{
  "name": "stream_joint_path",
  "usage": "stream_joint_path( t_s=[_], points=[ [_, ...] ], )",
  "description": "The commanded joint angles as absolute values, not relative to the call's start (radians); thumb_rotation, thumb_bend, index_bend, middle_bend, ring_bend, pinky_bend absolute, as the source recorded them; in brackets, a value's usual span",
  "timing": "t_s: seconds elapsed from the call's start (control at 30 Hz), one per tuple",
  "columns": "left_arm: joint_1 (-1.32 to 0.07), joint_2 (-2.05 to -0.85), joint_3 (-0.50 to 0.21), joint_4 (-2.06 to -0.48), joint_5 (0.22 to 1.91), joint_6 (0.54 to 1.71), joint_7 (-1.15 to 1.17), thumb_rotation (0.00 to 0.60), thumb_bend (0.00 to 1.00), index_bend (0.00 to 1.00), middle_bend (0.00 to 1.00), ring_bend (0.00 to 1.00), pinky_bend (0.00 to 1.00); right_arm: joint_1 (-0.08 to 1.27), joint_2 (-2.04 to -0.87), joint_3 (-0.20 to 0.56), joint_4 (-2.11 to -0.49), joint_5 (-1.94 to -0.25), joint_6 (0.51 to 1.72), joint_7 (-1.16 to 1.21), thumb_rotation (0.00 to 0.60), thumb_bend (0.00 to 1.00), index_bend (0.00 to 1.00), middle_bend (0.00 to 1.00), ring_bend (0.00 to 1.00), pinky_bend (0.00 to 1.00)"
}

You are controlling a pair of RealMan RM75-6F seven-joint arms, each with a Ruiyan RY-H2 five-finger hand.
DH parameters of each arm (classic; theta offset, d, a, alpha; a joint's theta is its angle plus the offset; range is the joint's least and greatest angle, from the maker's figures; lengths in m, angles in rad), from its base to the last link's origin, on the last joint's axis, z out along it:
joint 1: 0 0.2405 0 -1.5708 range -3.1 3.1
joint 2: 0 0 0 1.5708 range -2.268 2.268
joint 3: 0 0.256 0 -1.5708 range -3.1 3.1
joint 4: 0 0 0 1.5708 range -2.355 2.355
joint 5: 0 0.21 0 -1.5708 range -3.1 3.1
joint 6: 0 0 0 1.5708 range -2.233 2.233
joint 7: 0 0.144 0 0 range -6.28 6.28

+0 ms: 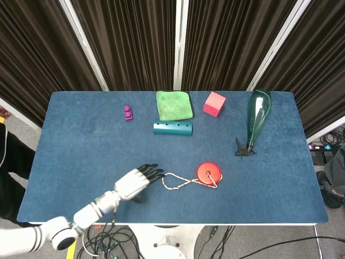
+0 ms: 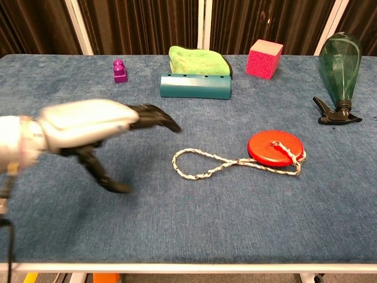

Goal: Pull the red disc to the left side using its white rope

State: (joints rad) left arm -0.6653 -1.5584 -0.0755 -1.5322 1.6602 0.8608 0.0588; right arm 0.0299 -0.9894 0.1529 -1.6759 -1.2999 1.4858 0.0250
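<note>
The red disc (image 1: pixel 208 172) (image 2: pixel 275 147) lies flat on the blue table, right of centre near the front. Its white rope (image 1: pixel 177 182) (image 2: pixel 207 164) runs left from it and ends in a loop. My left hand (image 1: pixel 135 182) (image 2: pixel 97 128) hovers open just left of that loop, its dark fingers spread and pointing at the rope, with the thumb hanging down. It holds nothing and I cannot tell whether the fingertips touch the rope. My right hand is outside both views.
A teal bar (image 1: pixel 172 128), a green cloth (image 1: pixel 173 104), a pink cube (image 1: pixel 214 103) and a small purple block (image 1: pixel 128 112) sit along the back. A green spray bottle (image 1: pixel 256 120) lies at the right. The table's left part (image 1: pixel 75 145) holds nothing.
</note>
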Motion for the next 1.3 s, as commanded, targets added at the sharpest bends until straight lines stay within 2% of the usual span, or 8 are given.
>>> stream_joint_path(
  t_s=[0.03,0.2,0.5,0.57,0.67,0.83,1.07,1.3],
  points=[
    [-0.713,-1.607,-0.072,-1.479,1.656,0.822,0.006,0.600,0.14,0.13,0.10,0.00,0.14,0.028,-0.987,0.155,-1.668,-1.294,1.482,0.032,0.600,0.20,0.00,0.00,0.00,0.00],
    [-0.755,-1.648,-0.050,-1.423,1.660,0.798,-0.046,0.600,0.14,0.13,0.12,0.00,0.14,0.026,-0.990,0.156,-1.655,-1.291,1.480,0.047,0.600,0.19,0.00,0.00,0.00,0.00],
    [-0.772,-1.649,-0.009,-1.407,1.652,0.808,-0.067,0.600,0.14,0.13,0.27,0.00,0.14,0.028,-1.001,0.159,-1.644,-1.292,1.477,0.052,0.600,0.20,0.00,0.00,0.00,0.00],
    [-0.777,-1.637,-0.003,-1.414,1.650,0.807,-0.057,0.600,0.15,0.13,0.34,0.00,0.14,0.028,-1.004,0.159,-1.644,-1.291,1.477,0.051,0.600,0.20,0.00,0.00,0.00,0.00],
    [-0.780,-1.610,-0.001,-1.433,1.636,0.804,-0.032,0.600,0.15,0.13,0.50,0.02,0.14,0.028,-1.006,0.161,-1.646,-1.291,1.481,0.044,0.600,0.20,0.00,0.00,0.00,0.00],
    [-0.778,-1.563,0.009,-1.480,1.601,0.789,0.009,0.600,0.15,0.13,0.70,0.15,0.14,0.028,-1.007,0.164,-1.653,-1.289,1.484,0.034,0.600,0.21,0.00,0.00,0.00,0.00],
    [-0.778,-1.528,0.019,-1.523,1.559,0.776,0.063,0.600,0.16,0.13,0.80,0.24,0.14,0.031,-1.010,0.164,-1.661,-1.288,1.481,0.020,0.600,0.21,0.00,0.00,0.00,0.00],
    [-0.773,-1.511,0.022,-1.547,1.538,0.790,0.109,0.600,0.16,0.13,0.93,0.42,0.14,0.032,-1.010,0.165,-1.665,-1.286,1.479,0.012,0.600,0.22,0.00,0.00,0.00,0.00]
  ],
)
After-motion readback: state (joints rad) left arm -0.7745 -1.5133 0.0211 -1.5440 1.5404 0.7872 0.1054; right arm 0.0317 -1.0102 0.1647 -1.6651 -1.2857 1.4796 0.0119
